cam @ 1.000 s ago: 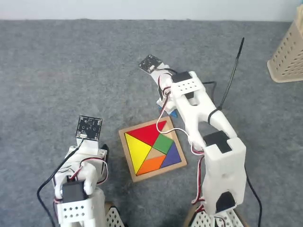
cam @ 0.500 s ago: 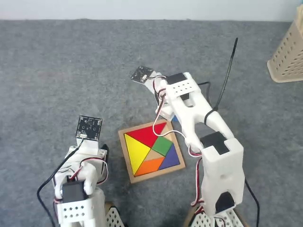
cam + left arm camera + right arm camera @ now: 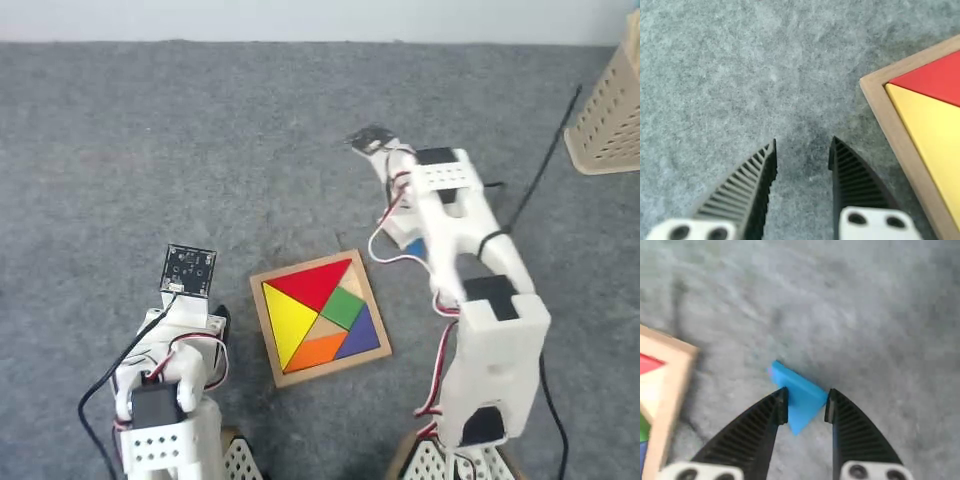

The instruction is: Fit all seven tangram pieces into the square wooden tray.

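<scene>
The right arm has swung off the tray (image 3: 300, 263) since a second ago. It was over the tray's far corner and now it's out past the tray's right side, and the blue piece (image 3: 799, 384) has gone with it. The right claw (image 3: 805, 391) is pinched onto that piece, near the tray but clear of its rim. We reckon it's backing off to re-line the piece, not placing it, since the tray looks like it has bare wood left to fill. The left claw (image 3: 804, 142) sits partly open and empty over the tabletop (image 3: 150, 150), just beside the tray's corner. No writing we can read anywhere.
</scene>
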